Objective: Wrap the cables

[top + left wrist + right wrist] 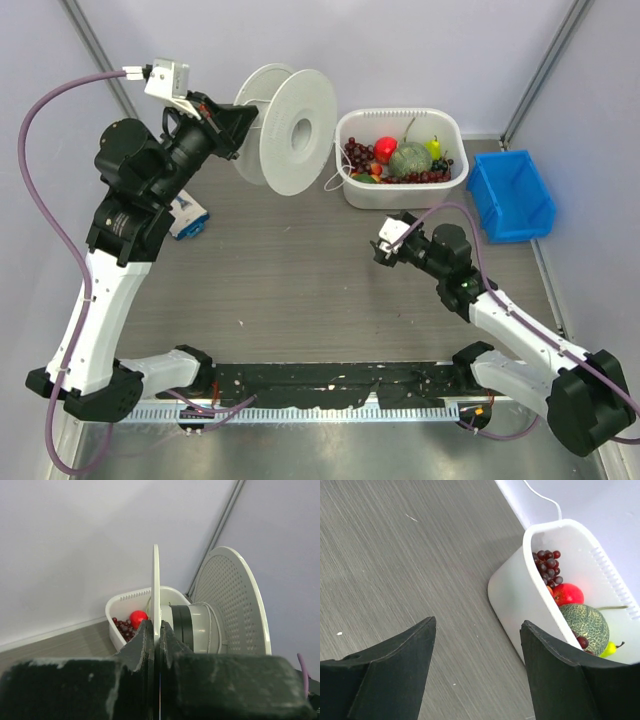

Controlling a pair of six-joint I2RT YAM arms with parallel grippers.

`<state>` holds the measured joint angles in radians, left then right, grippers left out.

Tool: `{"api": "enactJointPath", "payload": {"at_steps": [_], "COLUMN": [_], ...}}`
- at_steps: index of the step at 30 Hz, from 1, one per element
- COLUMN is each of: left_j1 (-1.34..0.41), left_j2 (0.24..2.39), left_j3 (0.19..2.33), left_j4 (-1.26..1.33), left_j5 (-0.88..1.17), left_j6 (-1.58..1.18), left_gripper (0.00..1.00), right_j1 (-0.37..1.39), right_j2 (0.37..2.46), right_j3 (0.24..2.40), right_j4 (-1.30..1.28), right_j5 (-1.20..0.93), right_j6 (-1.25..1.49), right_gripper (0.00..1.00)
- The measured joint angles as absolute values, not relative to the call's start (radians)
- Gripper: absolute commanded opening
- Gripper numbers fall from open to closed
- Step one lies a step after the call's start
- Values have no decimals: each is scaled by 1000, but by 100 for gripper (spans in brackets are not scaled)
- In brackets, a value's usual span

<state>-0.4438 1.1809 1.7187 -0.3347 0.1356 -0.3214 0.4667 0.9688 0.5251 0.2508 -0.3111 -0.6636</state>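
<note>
**A:** Left arm status?
**B:** The left gripper [243, 124] is up at the back left, jaws clamped on the near flange of the white spool [295, 130]. In the wrist view both fingers [144, 639] pinch that flange edge-on, with no gap. The spool's axis is roughly level, and it looks lifted off the table [300, 270].
**A:** Anything on the hub?
**B:** A dark band sits beside the pale core. I can't tell whether any cord is wound on. The far flange is perforated.
**A:** Where's the cord?
**B:** The thin white cord [545, 498] comes over the rim of the white tub [517, 595] at its left end. From above, a small loop of it hangs in the air just beside that end, between tub and spool. I can't trace either end of it.
**A:** Right arm?
**B:** The right gripper [384, 250] hangs over the table on the near side of the tub, apart from it. Its jaws are wide apart and hold nothing. Tabletop and part of the tub's side show between the fingers [395, 670].
**A:** Tub contents?
**B:** Dark red grapes [357, 155], a red fruit [385, 148], a netted green melon [410, 160] and a yellow-green pear [434, 148]. A blue bin [500, 195] sits just right of the tub.
**A:** Any labels or brands?
**B:** None I can read. There's a small blue-and-white item [188, 218] on the table by the left arm, but it's too small to make out any print.
</note>
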Motion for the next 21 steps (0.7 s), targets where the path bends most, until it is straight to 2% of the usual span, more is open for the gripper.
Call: {"api": "enactJointPath", "payload": {"at_steps": [8, 14, 17, 21], "left_j1": [-444, -444, -444, -444], "left_j2": [1181, 1181, 1180, 1180], "left_j3": [1719, 1719, 1719, 1719], "left_j4": [-335, -334, -334, -334], "left_j5": [158, 221, 246, 246], "left_j6": [-363, -396, -417, -438], "left_gripper": [0, 0, 0, 0], "right_j1": [489, 492, 492, 515], "right_j2": [970, 1044, 1093, 1088], "right_j3": [503, 508, 518, 520], "right_j4": [384, 489, 524, 517], "right_j5": [-358, -359, -371, -397], "right_j6": [-743, -805, -819, -827], "right_gripper": [72, 73, 64, 62]}}
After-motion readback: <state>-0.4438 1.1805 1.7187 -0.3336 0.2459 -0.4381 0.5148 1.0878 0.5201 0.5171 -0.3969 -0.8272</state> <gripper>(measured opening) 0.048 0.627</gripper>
